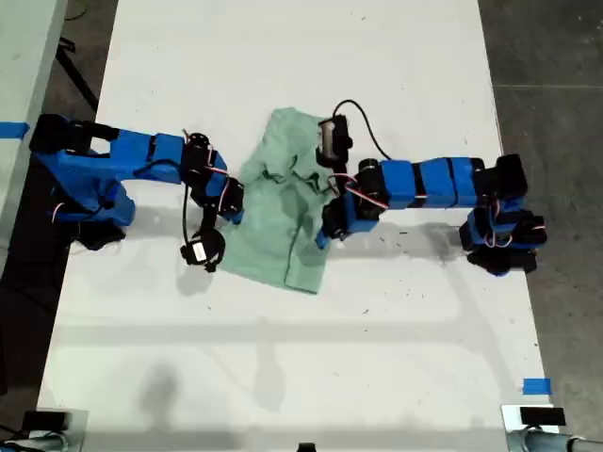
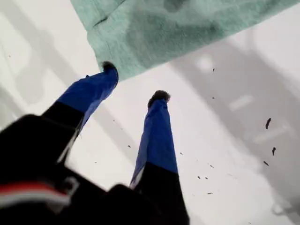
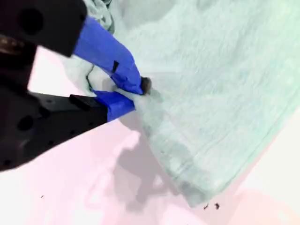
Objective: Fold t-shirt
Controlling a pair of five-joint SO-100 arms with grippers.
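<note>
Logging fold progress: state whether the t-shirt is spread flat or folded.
Partly folded and bunched. The t-shirt lies as a narrow, wrinkled strip on the table, no sleeves spread out, and my second gripper pinches its doubled edge.

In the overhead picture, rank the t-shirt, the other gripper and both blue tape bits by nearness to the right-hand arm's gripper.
From that gripper:
1. t-shirt, right at it, mid-table.
2. other gripper, at the shirt's edge toward the exterior view's left.
3. blue tape square, exterior view's lower right.
4. blue tape strip, exterior view's left edge.
</note>
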